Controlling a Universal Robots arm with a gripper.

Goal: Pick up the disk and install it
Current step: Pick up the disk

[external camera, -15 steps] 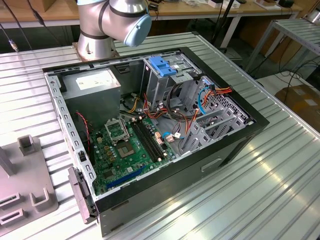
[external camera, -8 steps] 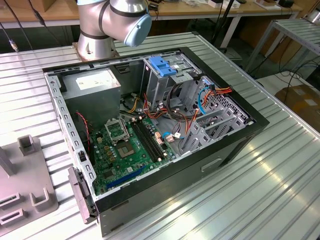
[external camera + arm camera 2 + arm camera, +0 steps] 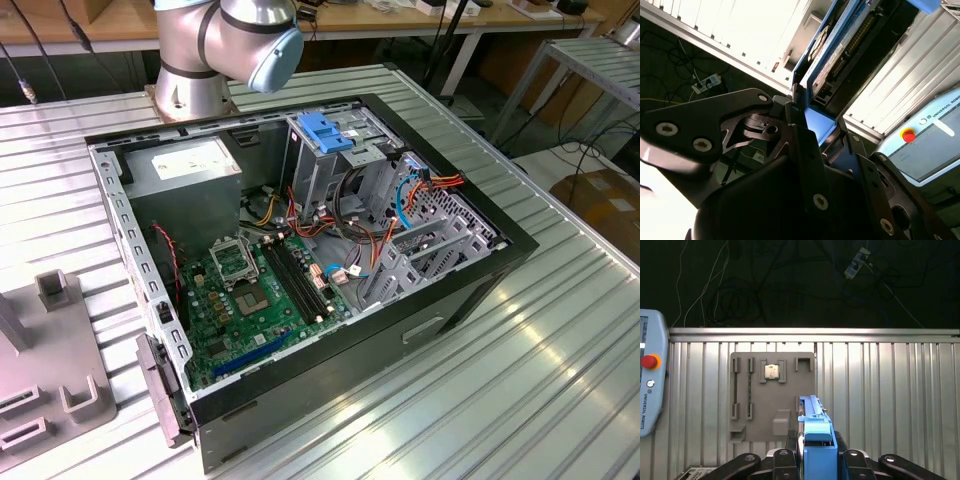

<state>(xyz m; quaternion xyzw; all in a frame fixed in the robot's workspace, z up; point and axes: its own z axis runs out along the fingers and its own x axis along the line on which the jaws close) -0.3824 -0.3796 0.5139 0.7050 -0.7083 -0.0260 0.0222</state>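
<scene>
Got a grey fixture plate (image 3: 40, 370) sitting on the ribbed tabletop (image 3: 560, 380) at the exterior view's left, then the open computer case (image 3: 330, 385) further right (blue latch piece (image 3: 325, 132) up on its drive cage). In the first wrist view, got the hand (image 3: 817, 460) squeezed onto the disk (image 3: 817, 440), gripping its blue-railed end, fixture plate behind it.

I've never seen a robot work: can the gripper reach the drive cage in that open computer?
Probably yes: the computer case lies with its open side up, leaving the drive cage exposed from above, though cables run near it. The gripper is shut on the disk.
</scene>
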